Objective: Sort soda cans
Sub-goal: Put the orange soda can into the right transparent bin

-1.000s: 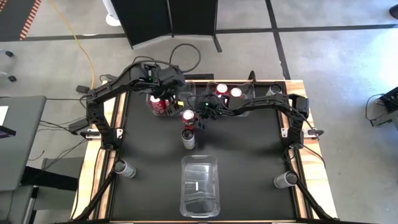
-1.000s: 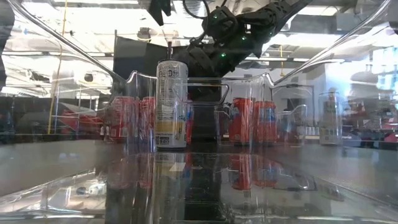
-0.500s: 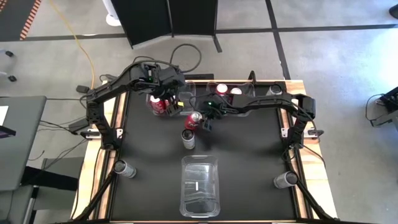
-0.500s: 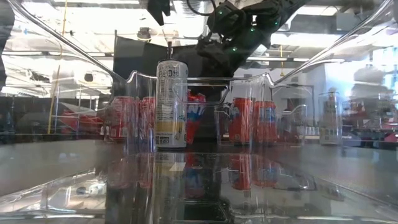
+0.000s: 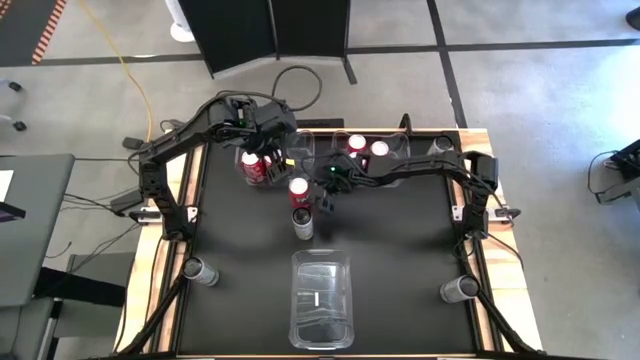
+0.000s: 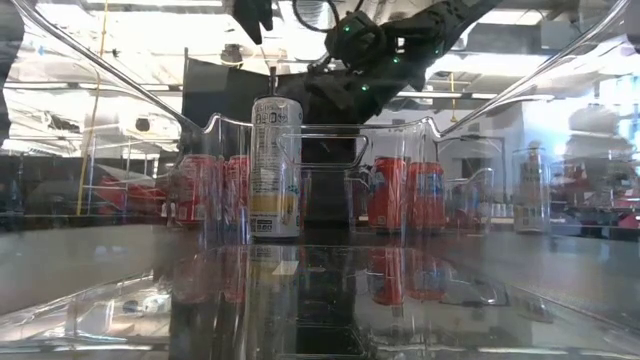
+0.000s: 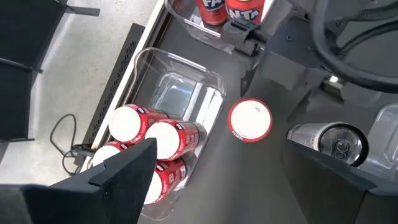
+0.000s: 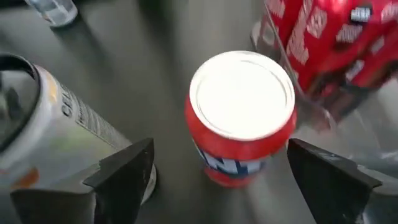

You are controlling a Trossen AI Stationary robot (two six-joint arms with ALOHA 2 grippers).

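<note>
right gripper (image 8: 214,171) hangs over a lone red can (image 8: 241,115), fingers spread wide on either side of it and not touching, so nothing is gripped. in the high view that can (image 5: 298,189) stands upright on the bare worktop (image 5: 400,250) just above centre frame, with a silver can (image 5: 302,222) right below it, also loose.

left gripper (image 5: 262,135) hovers at upper left of the high view above a clear bin (image 7: 186,102) holding a cluster of red cans (image 7: 149,140); its fingers are spread, nothing in them. a second bin at upper centre holds more red cans (image 5: 367,147). a third bin (image 5: 322,297) at lower centre looks empty.

my read: the reds are partly sorted, at least these two loose cans are left, and the silver ones have barely started. not every can can be counted from here.
</note>
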